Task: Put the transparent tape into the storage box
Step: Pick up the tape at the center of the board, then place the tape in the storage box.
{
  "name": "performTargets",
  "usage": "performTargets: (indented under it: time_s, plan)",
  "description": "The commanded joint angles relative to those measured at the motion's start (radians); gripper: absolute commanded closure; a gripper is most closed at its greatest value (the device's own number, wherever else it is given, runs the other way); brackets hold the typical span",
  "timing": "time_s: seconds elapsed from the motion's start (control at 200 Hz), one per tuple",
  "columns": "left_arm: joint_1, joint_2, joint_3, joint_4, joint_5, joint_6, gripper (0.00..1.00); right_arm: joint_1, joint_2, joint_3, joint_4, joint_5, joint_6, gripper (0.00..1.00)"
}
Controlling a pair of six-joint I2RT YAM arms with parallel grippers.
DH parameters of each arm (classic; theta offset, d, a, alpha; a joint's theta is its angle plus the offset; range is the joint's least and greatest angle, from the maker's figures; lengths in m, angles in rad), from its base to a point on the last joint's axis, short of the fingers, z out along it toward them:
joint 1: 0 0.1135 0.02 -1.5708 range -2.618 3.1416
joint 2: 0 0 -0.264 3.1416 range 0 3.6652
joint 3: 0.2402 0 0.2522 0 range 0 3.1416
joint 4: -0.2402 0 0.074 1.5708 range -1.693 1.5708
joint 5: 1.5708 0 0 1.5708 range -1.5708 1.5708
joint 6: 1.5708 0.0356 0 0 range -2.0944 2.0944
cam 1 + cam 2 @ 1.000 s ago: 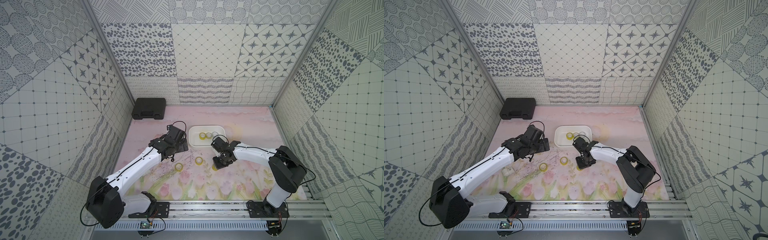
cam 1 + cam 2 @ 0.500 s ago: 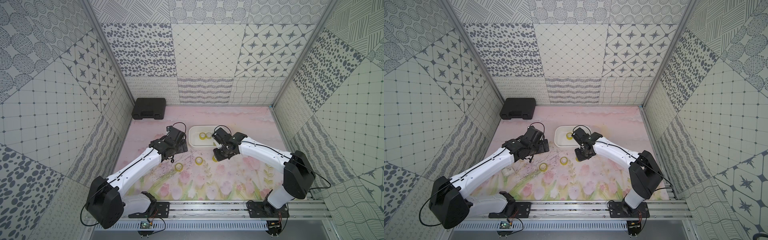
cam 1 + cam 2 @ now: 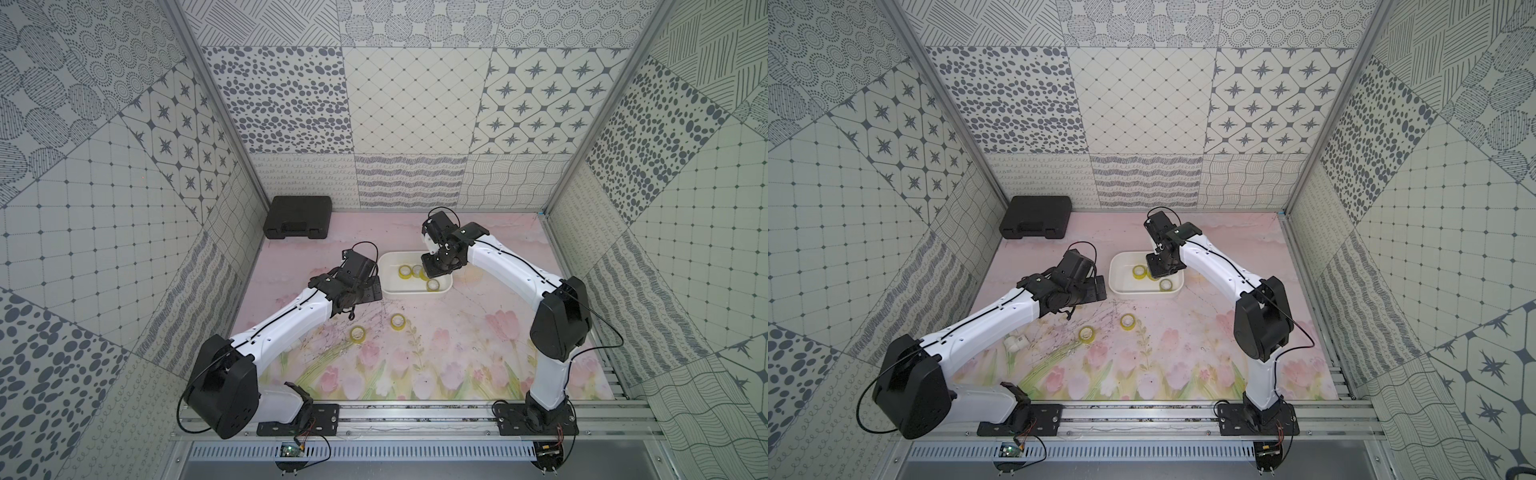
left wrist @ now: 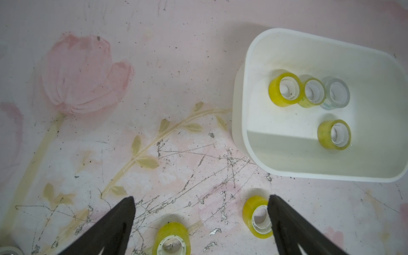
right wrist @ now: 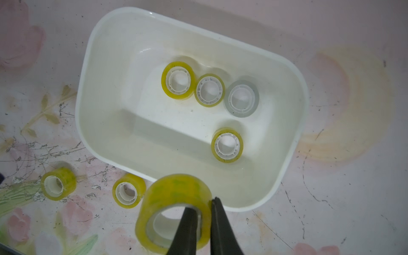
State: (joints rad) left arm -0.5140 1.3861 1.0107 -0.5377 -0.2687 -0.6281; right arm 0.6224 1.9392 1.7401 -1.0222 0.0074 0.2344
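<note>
Your right gripper (image 5: 202, 204) pinches a yellow tape ring (image 5: 174, 189) by its wall above the storage box (image 5: 103, 92), while your left gripper (image 4: 201, 197) gapes wide and empty beside that box.

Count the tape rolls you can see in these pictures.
7 rolls: four in the box, two on the mat, one roll in the right gripper. A pale thing by the left arm may be another.

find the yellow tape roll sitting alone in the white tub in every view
Top view: lone roll by the tub's near wall.
Top view: lone roll, same spot.
Left wrist: lone roll, apart from the row.
Right wrist: lone roll, nearest the held roll.
Shared landmark: the tub's white rim.
</note>
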Motion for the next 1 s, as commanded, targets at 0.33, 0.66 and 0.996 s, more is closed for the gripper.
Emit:
performTargets:
  time_s: [0.33, 0.66, 0.996]
  plan:
    - [-0.001, 0.087, 0.078, 0.056, 0.035, 0.048, 0.01, 0.006, 0.224, 0.140, -0.029, -0.049, -0.071, 1.00]
    - [-0.003, 0.066, 0.050, 0.125, 0.074, 0.048, 0.01, 0.008, 0.299, 0.150, -0.011, -0.011, -0.069, 1.00]
    - [0.015, -0.048, -0.058, 0.282, 0.316, 0.102, 0.01, 0.025, 0.330, 0.146, 0.007, -0.001, -0.064, 1.00]
